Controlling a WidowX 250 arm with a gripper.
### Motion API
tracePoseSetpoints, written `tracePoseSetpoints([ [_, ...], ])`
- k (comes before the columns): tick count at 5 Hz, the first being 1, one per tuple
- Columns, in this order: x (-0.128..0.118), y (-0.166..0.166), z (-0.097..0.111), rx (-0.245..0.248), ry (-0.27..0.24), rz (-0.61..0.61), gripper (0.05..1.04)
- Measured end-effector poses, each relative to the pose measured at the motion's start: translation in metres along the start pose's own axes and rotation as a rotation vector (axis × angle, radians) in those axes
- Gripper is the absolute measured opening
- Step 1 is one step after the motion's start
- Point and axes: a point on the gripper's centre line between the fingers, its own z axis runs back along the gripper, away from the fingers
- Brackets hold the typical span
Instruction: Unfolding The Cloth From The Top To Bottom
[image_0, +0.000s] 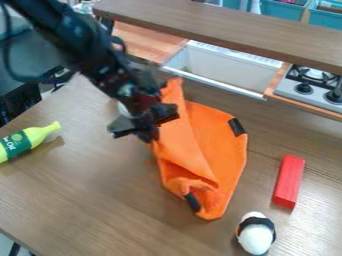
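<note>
Observed at the left side of the worktop (100, 170): a yellow-green bottle (41, 132), cut off at its base, neck directed rightward. Next, a black arm (73, 42), descending at a slant from the upper left, blurred, base out of view. Gripper (144, 122) hanging over the upper middle of the worktop, tilted; unable to tell released jaws from clenched ones. Just right of and partly behind it, the orange cloth (217, 135): located mid-worktop, long axis running from a narrow peak near the far edge towards the near side, slightly rightward. Partly hidden beneath its own left-hand fold. Further right, a white object with a black band (256, 235), then a red block (289, 181).
</note>
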Motion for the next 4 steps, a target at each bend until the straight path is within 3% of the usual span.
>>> tracePoseSetpoints([
  [2,0.016,0.035,0.016,-0.051,0.04,0.039,0.05],
  [3,0.016,0.045,0.016,-0.037,0.068,0.045,0.05],
  [4,0.02,0.053,0.017,0.033,0.08,0.053,0.05],
])
